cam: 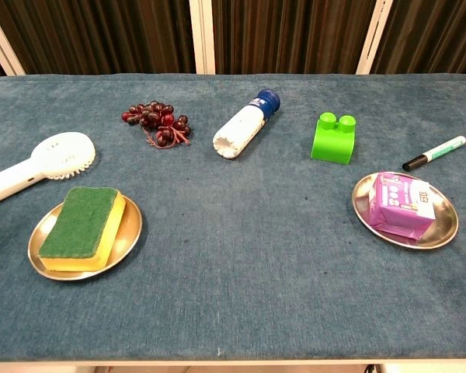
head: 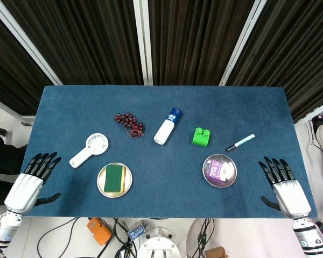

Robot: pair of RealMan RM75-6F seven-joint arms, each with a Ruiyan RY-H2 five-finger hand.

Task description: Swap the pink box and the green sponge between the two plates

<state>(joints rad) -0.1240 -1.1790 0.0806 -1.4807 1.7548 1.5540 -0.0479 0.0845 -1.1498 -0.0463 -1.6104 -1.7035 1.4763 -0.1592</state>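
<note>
A blue table (head: 167, 107) holds two metal plates. The left plate (cam: 124, 241) carries the green sponge (cam: 79, 221); the right plate (cam: 443, 227) carries the pink box (cam: 402, 203). The left robot hand (head: 31, 180) and right robot hand (head: 282, 183) hover above the table's near corners, fingers spread, holding nothing. The swap looks unstarted; next, one hand must reach its plate and lift the item off.
</note>
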